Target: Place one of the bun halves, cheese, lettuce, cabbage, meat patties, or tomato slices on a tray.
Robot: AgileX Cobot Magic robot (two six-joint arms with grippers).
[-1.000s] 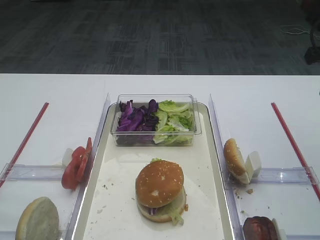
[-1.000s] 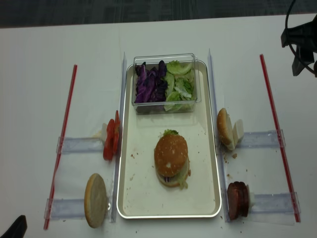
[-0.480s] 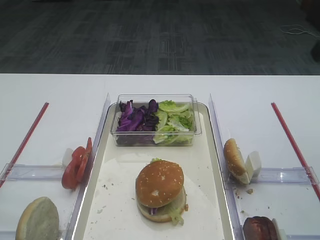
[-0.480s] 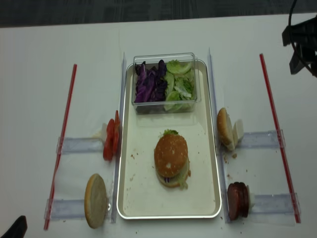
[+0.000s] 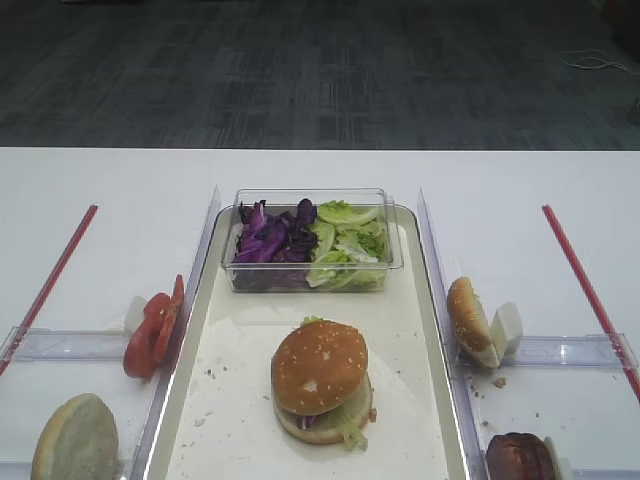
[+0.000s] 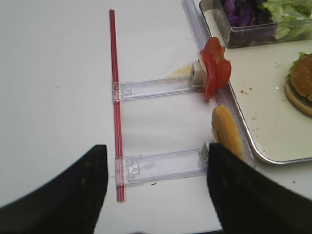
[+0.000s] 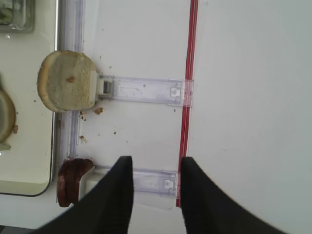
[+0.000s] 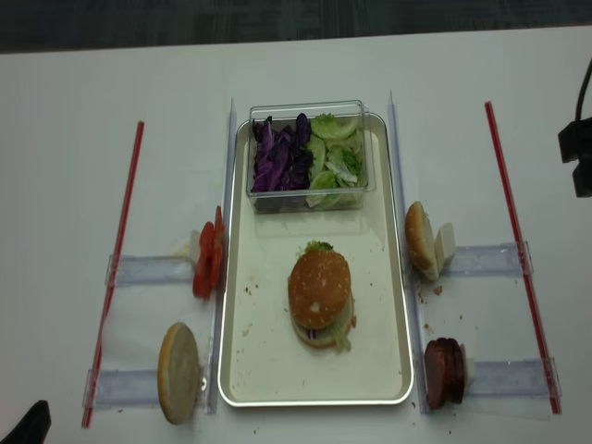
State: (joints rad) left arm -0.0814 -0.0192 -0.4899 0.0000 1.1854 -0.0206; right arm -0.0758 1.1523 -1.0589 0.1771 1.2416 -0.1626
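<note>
exterior high: tray (image 5: pixel 432 300) runs down the table middle; clear box (image 5: pixel 311 240) at its far end holds cabbage (image 5: pixel 268 240) on the left, lettuce (image 5: pixel 348 245) on the right
burger: sesame bun top (image 5: pixel 318 366) caps a stacked burger near the tray's front; lettuce sticks out under it
off tray: tomato slices (image 5: pixel 152 327) upright on a left holder, pale bun half (image 5: pixel 75 442) below them, another bun half (image 5: pixel 468 318) on a right holder, meat patties (image 5: pixel 518 458) at bottom right
right wrist: right gripper (image 7: pixel 153 187) over bare table, empty, fingers (image 7: pixel 119 195) apart at a narrow gap; red strip (image 7: pixel 186 97) runs between them; patties just left
left wrist: left gripper (image 6: pixel 156 187) empty, fingers (image 6: pixel 85 187) spread wide over a clear holder (image 6: pixel 161 165); tomatoes ahead
realsense: same layout from above; right arm (image 8: pixel 578 153) only at the right edge
</note>
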